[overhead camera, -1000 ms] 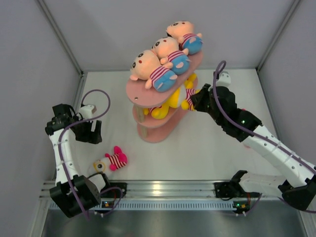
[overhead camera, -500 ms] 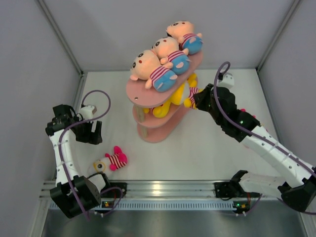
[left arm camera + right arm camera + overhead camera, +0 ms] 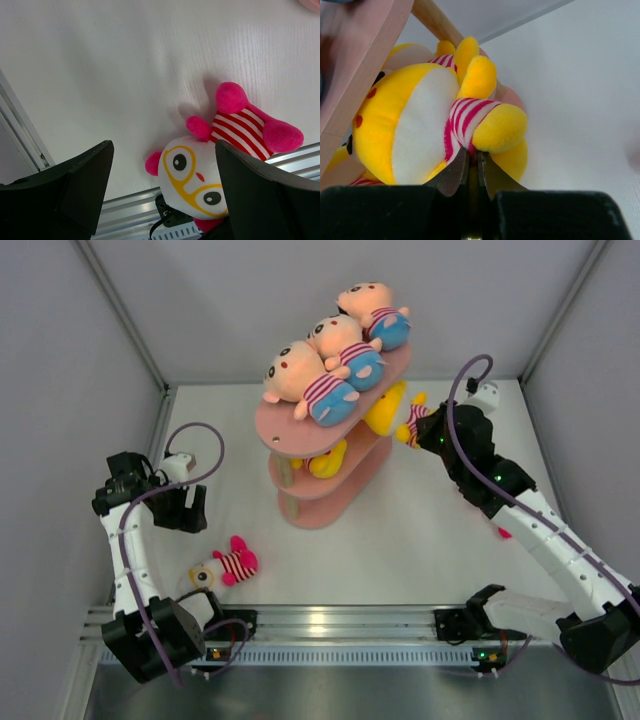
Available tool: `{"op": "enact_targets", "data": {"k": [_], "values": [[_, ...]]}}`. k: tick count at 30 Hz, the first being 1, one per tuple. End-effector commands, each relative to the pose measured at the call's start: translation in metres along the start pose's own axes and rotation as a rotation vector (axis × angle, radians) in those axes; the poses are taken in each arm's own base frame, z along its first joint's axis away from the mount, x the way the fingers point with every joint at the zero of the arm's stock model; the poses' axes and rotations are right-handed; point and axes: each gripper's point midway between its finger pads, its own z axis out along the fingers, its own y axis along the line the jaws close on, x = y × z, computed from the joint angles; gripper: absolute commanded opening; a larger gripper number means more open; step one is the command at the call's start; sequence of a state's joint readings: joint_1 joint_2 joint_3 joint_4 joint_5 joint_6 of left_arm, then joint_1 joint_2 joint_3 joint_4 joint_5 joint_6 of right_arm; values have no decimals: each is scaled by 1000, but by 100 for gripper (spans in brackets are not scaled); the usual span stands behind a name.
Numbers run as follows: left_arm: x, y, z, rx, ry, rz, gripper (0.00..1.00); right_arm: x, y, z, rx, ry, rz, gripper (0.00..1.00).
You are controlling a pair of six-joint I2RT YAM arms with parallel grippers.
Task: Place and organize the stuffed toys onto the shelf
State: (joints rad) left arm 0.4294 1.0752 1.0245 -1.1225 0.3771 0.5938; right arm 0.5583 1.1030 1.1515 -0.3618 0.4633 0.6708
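The pink shelf [image 3: 283,434] stands mid-table with three peach-headed stuffed toys [image 3: 338,344] lying along its top tier and a yellow toy [image 3: 326,462] on the tier below. My right gripper [image 3: 414,430] is shut on the striped shirt of another yellow toy [image 3: 384,410], held at the shelf's right end just under the top tier. In the right wrist view this toy [image 3: 415,130] fills the left half above the gripper [image 3: 474,159]. A pink, white-faced toy [image 3: 226,566] lies on the table at front left. My left gripper [image 3: 186,508] hangs open above it, holding nothing.
A metal rail [image 3: 330,620] runs along the table's near edge, close behind the pink toy's head [image 3: 200,180]. Grey walls close in the left, right and far sides. A shelf post [image 3: 438,24] and tier edge [image 3: 362,65] sit right beside the held toy.
My right gripper has moved the yellow toy toward the far right, at about the same height. The left arm has not moved.
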Motion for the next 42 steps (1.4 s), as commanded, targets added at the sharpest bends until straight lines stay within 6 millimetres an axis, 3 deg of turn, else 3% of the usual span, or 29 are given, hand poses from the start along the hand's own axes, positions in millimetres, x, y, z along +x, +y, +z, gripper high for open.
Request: {"op": "enact_targets", "data": {"k": [1, 4, 20, 27, 32, 40, 42], "values": [[-7, -1, -3, -3, -37, 25, 89, -31, 1, 3, 6, -91, 22, 0], [-7, 0, -3, -5, -39, 26, 89, -38, 7, -1, -22, -90, 6, 0], [-8, -2, -4, 2, -46, 21, 89, -19, 62, -40, -200, -23, 2, 0], [-8, -3, -4, 0, -48, 19, 89, -8, 88, -23, -243, 14, 20, 0], [-5, -4, -4, -1, -45, 21, 89, -15, 104, -20, -288, -13, 120, 0], [-4, -6, -3, 8, -47, 16, 89, -14, 99, -10, -254, -56, 233, 0], [-5, -6, -3, 7, -51, 16, 89, -6, 98, -4, -243, -44, 249, 0]]}}
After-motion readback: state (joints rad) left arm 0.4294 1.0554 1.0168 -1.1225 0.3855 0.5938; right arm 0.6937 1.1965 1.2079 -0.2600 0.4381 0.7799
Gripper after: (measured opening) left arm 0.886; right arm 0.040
